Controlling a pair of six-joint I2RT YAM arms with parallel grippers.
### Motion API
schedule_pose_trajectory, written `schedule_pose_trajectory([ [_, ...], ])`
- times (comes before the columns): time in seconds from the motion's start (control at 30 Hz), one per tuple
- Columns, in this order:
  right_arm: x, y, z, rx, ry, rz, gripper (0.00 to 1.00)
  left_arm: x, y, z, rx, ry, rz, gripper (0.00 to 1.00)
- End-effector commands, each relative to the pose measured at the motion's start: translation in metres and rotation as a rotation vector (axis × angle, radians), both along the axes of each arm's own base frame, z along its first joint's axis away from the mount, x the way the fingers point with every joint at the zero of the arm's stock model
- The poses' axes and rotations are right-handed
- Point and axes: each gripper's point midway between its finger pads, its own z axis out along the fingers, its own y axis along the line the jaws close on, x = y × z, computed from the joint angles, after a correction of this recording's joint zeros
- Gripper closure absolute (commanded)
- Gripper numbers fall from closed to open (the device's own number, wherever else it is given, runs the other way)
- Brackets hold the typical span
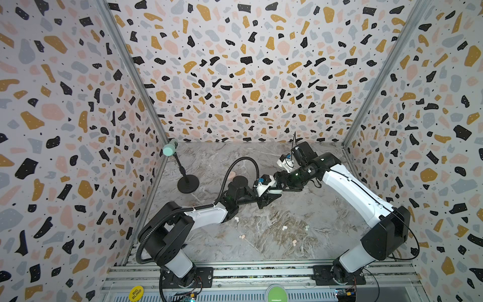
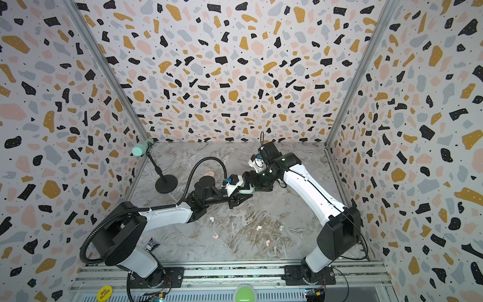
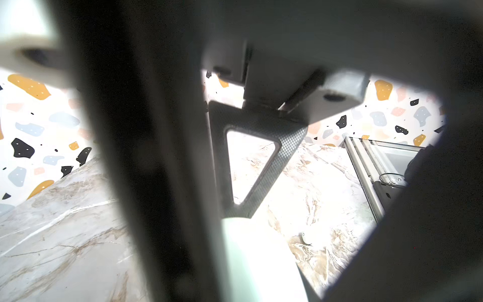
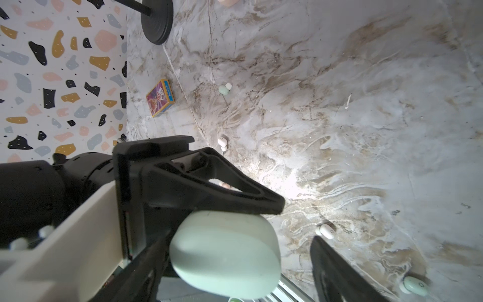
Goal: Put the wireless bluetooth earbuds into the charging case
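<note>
The oval mint-green plastic charging case is held above the grey marbled bench, clamped in the closed left hand. The right hand is seen just beside the case, its jaws wide apart, with nothing gripped. The small rounded white, pink and mint earbuds are scattered loose on the bench, outside the case.

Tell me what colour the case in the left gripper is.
The charging case is pale mint green, clearest in the right wrist view.
</note>
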Motion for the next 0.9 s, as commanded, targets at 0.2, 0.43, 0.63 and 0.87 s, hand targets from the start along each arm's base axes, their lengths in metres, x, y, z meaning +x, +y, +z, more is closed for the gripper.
schedule_pose_trajectory([
  [0.2, 0.000, -0.034, 0.014, 0.018, -0.030, -0.065, 0.08, -0.006, -0.002, 0.016, 0.007, -0.033, -0.038, 1.00],
  [0.43, 0.005, -0.047, 0.019, -0.050, -0.258, -0.015, 0.08, -0.022, 0.002, 0.011, 0.031, -0.010, -0.110, 1.00],
  [0.63, -0.017, -0.026, 0.017, -0.042, -0.559, 0.144, 0.13, -0.034, 0.008, 0.006, 0.079, 0.008, -0.163, 1.00],
  [0.87, -0.034, -0.010, 0.030, 0.054, -0.748, 0.235, 0.19, -0.041, 0.011, 0.012, 0.060, 0.010, -0.178, 1.00],
])
